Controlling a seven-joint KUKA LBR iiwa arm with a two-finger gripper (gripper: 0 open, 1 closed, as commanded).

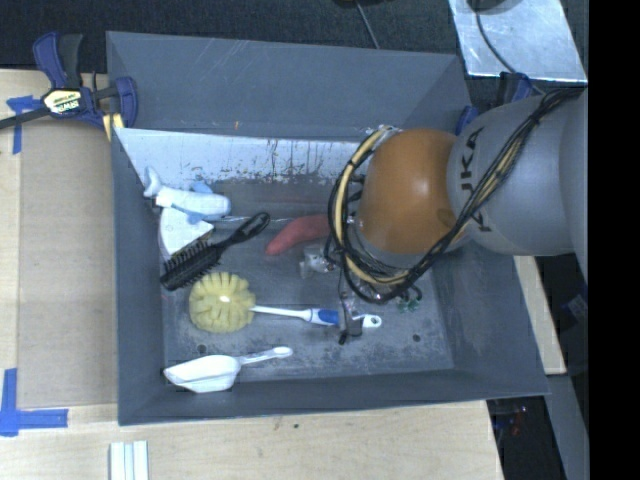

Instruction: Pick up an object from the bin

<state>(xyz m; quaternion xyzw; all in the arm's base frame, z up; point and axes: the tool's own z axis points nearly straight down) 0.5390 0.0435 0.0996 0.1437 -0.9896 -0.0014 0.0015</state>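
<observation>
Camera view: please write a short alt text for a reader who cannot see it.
The arm's gripper hangs low over the blue handle end of a yellow dish brush in the grey bin. A black brush, red piece and white scoop lie nearby.

Black brush [205, 256], white scoop [205, 371]
</observation>
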